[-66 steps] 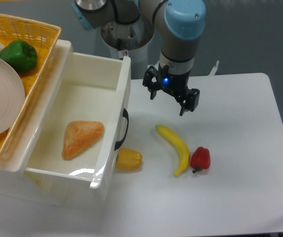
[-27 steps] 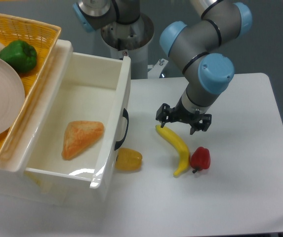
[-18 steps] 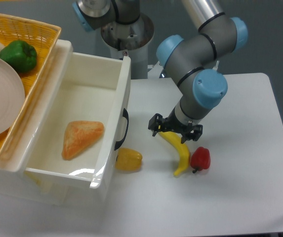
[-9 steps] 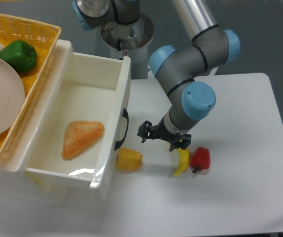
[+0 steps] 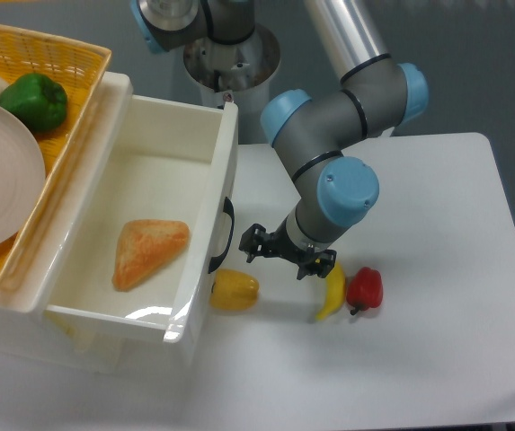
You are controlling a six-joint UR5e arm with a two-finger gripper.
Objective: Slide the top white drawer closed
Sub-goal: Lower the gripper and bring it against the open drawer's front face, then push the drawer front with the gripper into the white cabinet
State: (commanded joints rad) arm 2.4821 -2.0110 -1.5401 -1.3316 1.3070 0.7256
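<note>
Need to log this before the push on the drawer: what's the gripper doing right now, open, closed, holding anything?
Gripper: open, holding nothing, low over the table just right of the top white drawer's black handle.

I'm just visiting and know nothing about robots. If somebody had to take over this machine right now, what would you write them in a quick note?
Gripper: open, empty, low over the table, just right of the drawer's black handle.
Top white drawer: pulled fully open, a triangular pastry inside.
Nearby on the table: yellow pepper by the drawer front, banana, red pepper.
Done: nothing; the drawer is not yet pushed.
Left: press against the front panel and slide it shut.
</note>
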